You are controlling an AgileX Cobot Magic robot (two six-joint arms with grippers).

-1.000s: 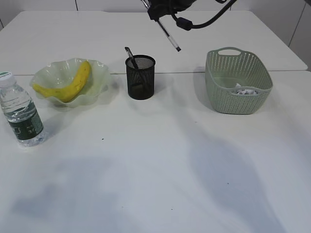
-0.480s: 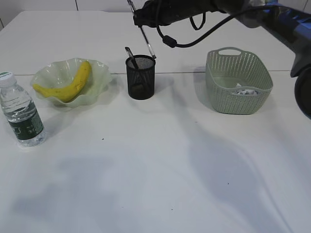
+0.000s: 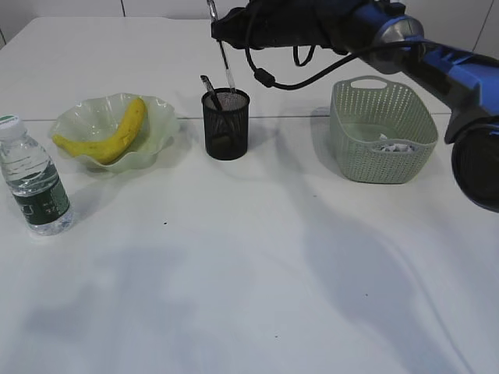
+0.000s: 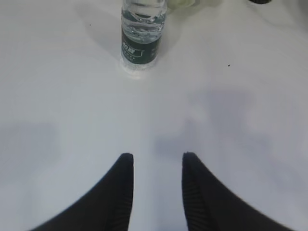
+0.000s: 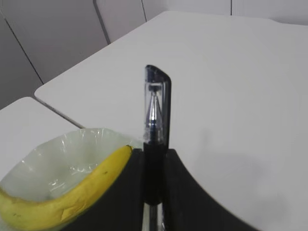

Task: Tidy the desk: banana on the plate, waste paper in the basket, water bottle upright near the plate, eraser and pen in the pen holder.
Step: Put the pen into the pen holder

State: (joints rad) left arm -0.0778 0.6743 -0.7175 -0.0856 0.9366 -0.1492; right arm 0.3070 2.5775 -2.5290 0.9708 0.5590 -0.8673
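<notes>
Exterior view shows the right gripper, jaws clamped on the pen, has swung it from slanted to nearly upright, tip now inside the pen holder, ready for release; left gripper idles part-open, empty.

Since earlier views we see right arm swung further in over surface, reaching leftward toward pen holder. Right claw, clamped on pen, shifted from right of pen holder to above it. Pen turned from slanted, tip hanging clear to right of pen holder, to near upright, lower end now at pen holder rim. Arm's blue section now fills more of view beyond pen holder.
</notes>
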